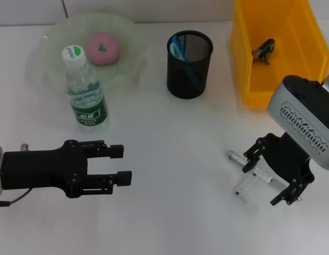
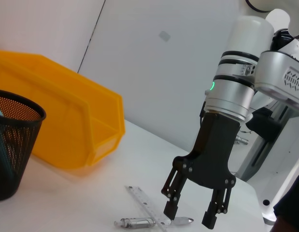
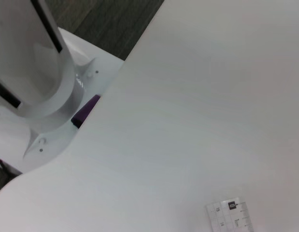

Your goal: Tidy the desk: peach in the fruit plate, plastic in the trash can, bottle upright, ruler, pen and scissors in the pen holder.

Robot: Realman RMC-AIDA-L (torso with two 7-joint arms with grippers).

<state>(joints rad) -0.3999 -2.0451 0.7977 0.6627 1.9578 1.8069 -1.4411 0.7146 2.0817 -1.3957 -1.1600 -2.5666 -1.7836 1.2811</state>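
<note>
- Desk mostly sorted: peach (image 1: 103, 49) sits in fruit plate (image 1: 52, 53), bottle (image 1: 85, 90) stands upright just in front of the plate, plastic scrap (image 1: 264, 50) lies in yellow trash can (image 1: 313, 58), blue-handled scissors (image 1: 181, 49) stand in pen holder (image 1: 189, 65).
- Left to do, I reckon: ruler (image 1: 250, 186) + pen (image 1: 239, 158), both flat on the table at my right side, crossing each other.
- My right gripper (image 1: 273, 178) is low over that pair, fingers spread w/ nothing between them. Set there bc it's the nearer arm to these two.
- In the left wrist view one right fingertip (image 2: 170, 209) comes down just by the pen where it crosses the ruler; other tip is beyond the pen's point. So pen lies roughly btwn my jaws, ruler partly under them – can't tell if touching.
- My left gripper (image 1: 119, 164) hovers fwd of the bottle, fingers apart, empty; looks idle.
- Flat clear ruler = tricky pinch; pen probably the easier grab.
</note>
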